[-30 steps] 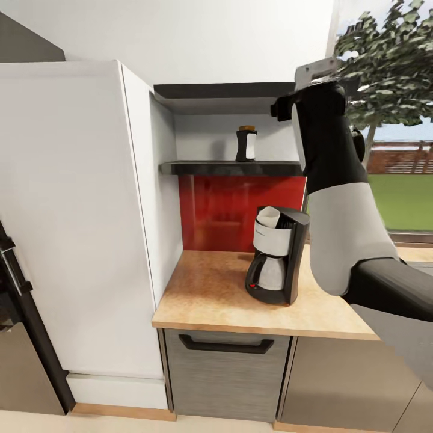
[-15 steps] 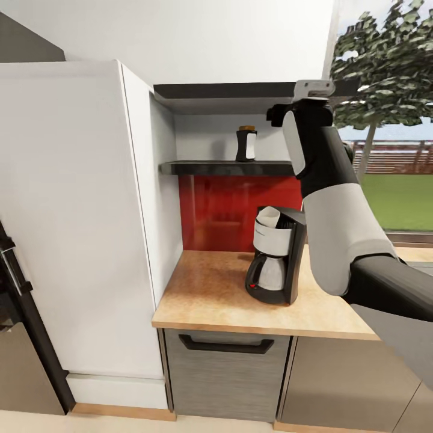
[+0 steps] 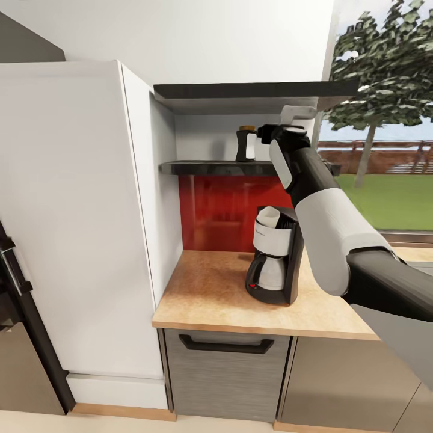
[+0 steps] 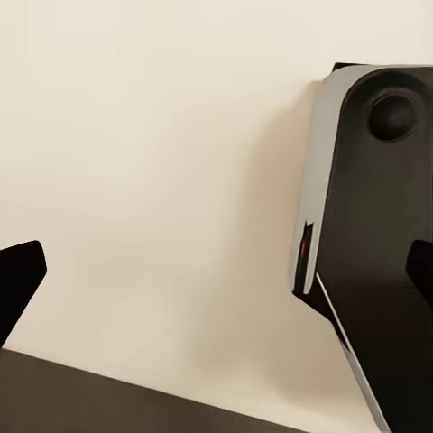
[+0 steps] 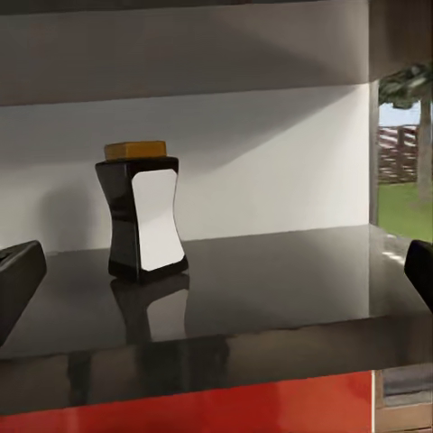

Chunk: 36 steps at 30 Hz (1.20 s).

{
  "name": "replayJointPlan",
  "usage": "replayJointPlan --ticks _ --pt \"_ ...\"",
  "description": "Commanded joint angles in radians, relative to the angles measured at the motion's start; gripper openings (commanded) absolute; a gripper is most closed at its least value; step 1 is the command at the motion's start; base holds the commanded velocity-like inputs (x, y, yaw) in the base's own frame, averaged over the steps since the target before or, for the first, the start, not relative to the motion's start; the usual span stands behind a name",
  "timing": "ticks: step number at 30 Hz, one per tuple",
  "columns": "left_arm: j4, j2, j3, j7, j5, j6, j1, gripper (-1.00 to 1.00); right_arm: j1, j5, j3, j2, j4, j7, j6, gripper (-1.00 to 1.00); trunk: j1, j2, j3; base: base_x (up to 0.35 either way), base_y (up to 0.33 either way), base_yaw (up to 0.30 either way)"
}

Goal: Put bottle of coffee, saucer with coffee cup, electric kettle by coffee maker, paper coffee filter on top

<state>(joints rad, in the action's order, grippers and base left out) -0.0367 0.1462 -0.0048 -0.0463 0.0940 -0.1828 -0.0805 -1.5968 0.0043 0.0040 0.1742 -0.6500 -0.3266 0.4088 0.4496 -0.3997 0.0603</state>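
The right pincer (image 3: 260, 133) is raised to the level of the kitchen shelf (image 3: 204, 168), just beside the bottle of coffee (image 3: 245, 144) and holding nothing. In the right wrist view its two dark fingertips (image 5: 20, 275) stand spread wide at the outer edges of the picture, with the bottle of coffee (image 5: 142, 209) ahead of them and apart from both. The bottle stands upright on the glossy dark kitchen shelf (image 5: 271, 298), against the white wall, its yellow-brown cap uppermost. Below the shelf runs the red backsplash (image 3: 222, 210). Beneath the bottle the coffee maker (image 3: 278, 255) stands upright on the countertop (image 3: 204, 294), with the paper coffee filter (image 3: 268, 217) sitting in its top and the glass carafe in its base. A tall white cabinet (image 3: 78, 216) adjoins the countertop on the side away from the right arm. The left pincer (image 4: 216, 280) shows its dark fingertips (image 4: 16, 281) far apart, nothing between them, facing a pale surface beside a black and white robot part (image 4: 370, 225).
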Motion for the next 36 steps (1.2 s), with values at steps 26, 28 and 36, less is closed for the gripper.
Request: replayJointPlan --ticks 26,28,36 --pt "0.052 0.001 -0.015 -0.007 0.004 0.014 -0.044 1.0 0.0 -0.001 0.004 0.0 0.001 0.002 0.004 1.0 0.0 0.0 0.0 0.0 0.146 0.0" --pt "0.064 0.001 -0.016 -0.007 0.004 0.014 -0.047 1.0 0.0 -0.001 0.004 0.0 0.001 0.002 0.004 1.0 0.0 0.0 0.0 0.046 0.0 0.0" --pt "0.081 -0.001 -0.017 -0.007 0.004 0.014 -0.051 1.0 0.0 -0.001 0.004 0.0 0.003 0.001 0.005 1.0 0.0 0.0 0.0 0.276 0.0 0.0"
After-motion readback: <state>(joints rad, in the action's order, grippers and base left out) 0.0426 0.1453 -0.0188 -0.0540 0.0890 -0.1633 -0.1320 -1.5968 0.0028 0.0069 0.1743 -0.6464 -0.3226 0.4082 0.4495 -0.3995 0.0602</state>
